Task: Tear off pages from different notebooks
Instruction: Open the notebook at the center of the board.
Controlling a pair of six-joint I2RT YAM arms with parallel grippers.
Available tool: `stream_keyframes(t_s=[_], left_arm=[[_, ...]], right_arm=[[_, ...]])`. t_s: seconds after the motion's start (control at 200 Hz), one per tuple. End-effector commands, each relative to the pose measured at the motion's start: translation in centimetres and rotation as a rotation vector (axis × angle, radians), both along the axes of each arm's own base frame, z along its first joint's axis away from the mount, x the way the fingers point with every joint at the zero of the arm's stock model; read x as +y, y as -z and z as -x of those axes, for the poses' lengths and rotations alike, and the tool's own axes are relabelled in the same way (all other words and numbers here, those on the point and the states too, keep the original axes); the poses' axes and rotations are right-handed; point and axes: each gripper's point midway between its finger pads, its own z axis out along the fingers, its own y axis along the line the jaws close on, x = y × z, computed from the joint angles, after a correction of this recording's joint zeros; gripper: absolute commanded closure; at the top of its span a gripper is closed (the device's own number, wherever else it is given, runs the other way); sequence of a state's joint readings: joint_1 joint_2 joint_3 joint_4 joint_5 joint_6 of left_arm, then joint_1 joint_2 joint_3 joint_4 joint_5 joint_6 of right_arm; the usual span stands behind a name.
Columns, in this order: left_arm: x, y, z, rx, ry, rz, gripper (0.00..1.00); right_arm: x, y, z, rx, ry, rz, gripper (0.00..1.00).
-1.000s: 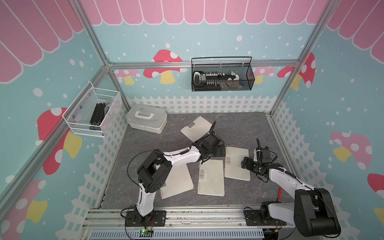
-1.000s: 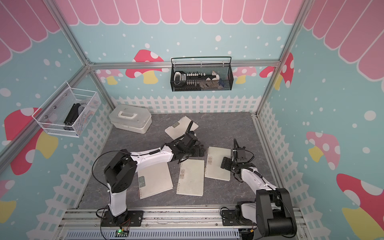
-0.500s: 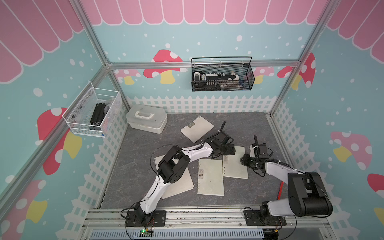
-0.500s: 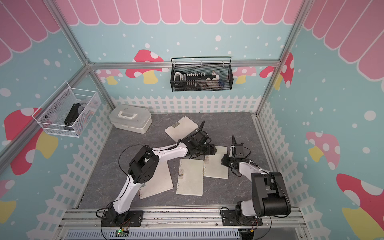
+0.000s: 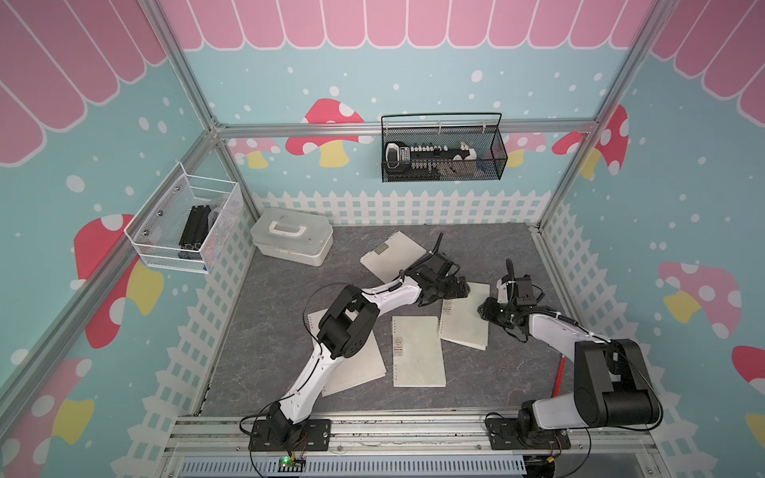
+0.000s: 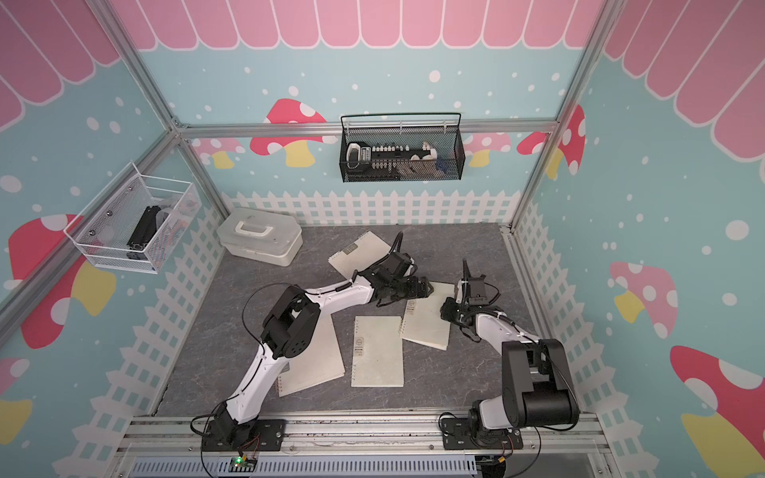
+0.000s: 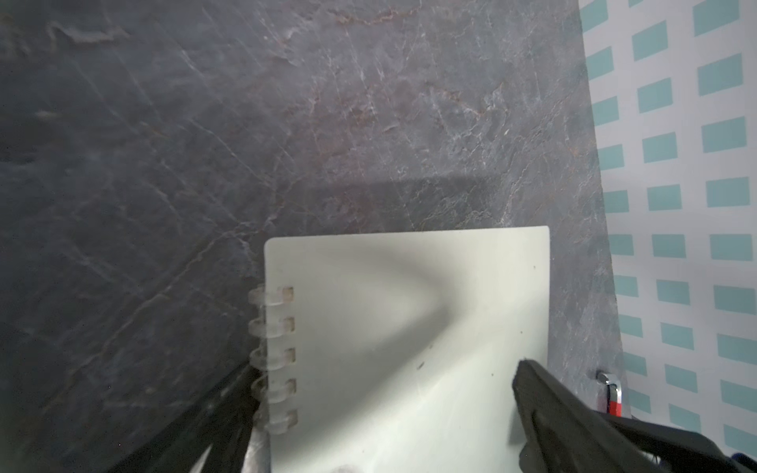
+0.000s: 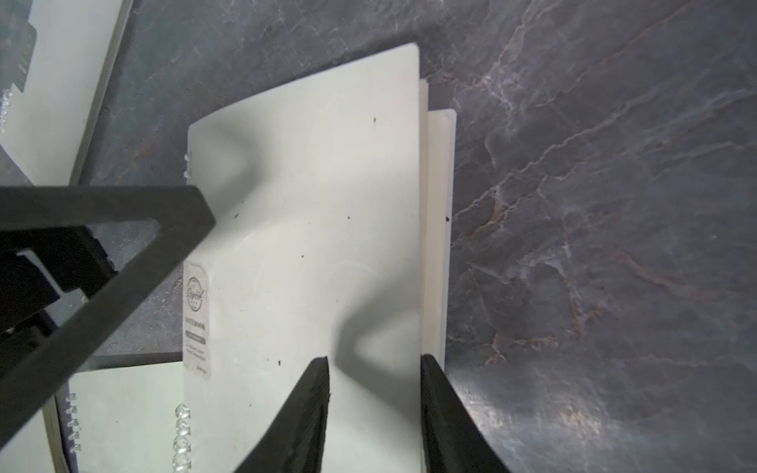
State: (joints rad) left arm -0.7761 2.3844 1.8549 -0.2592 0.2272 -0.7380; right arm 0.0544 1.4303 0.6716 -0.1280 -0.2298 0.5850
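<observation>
Matt cream card notebook point(image 8: 303, 213), clear plastic coil point(image 7: 270, 327), slate-look veined floor point(image 7: 286, 102), white plastic box point(image 5: 292, 244), black metal mesh basket point(image 5: 494, 163)

In both top views the left arm point(image 5: 343, 327) hides a band of the large notebook point(image 5: 368, 364) and the left gripper point(image 5: 457, 289) covers the far end of the right-hand notebook point(image 5: 465, 327); its label print is too small to read. In the right wrist view whether the right gripper point(image 8: 375, 359) pinches the cover point(image 8: 319, 196) is unclear; the left wrist view cuts that notebook off, the finger point(image 7: 196, 430) by its coil blurred.
</observation>
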Motion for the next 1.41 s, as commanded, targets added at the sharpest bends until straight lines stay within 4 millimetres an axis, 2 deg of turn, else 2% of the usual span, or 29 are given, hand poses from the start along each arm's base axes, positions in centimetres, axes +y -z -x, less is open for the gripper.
stream_keyframes(t_s=[0.0,0.14,0.26,0.415,0.685,0.805,0.961,1.041,1.131,1.261,1.401], left_arm=[[0.6,-0.1,1.2,0.045,-0.003,0.016,0.01],[0.6,-0.3,1.4,0.055,-0.009,0.032,0.01],[0.4,-0.6,1.7,0.063,-0.008,0.057,0.01],[0.2,-1.4,2.1,0.059,-0.003,0.073,0.01],[-1.1,-3.1,3.0,0.064,0.019,0.143,0.01],[-1.3,-3.3,3.3,0.074,0.021,0.163,0.01],[-0.7,-3.3,3.3,0.075,0.013,0.160,0.01],[-0.3,-3.2,3.3,0.081,0.008,0.160,0.01],[0.4,-3.3,3.2,0.081,0.000,0.160,0.01],[1.2,-3.8,3.0,0.073,-0.007,0.175,0.01],[1.9,-4.2,2.8,0.069,-0.017,0.181,0.01]], right_arm=[[1.2,-2.0,-0.4,-0.050,-0.029,-0.056,0.62],[1.9,-3.3,-0.2,-0.080,-0.046,-0.100,0.61],[2.1,-3.6,0.2,-0.085,-0.054,-0.107,0.62],[1.8,-3.9,0.4,-0.072,-0.072,-0.076,0.61],[0.4,-4.4,1.1,-0.041,-0.080,0.033,0.54],[0.9,-4.7,1.0,-0.049,-0.100,0.017,0.54],[1.6,-4.6,0.8,-0.049,-0.125,-0.018,0.54],[1.2,-4.7,0.9,-0.048,-0.121,0.008,0.56],[1.0,-5.6,1.1,-0.059,-0.125,0.029,0.58],[1.8,-7.0,0.9,-0.105,-0.145,-0.012,0.61],[2.5,-7.3,0.8,-0.110,-0.170,-0.030,0.60]])
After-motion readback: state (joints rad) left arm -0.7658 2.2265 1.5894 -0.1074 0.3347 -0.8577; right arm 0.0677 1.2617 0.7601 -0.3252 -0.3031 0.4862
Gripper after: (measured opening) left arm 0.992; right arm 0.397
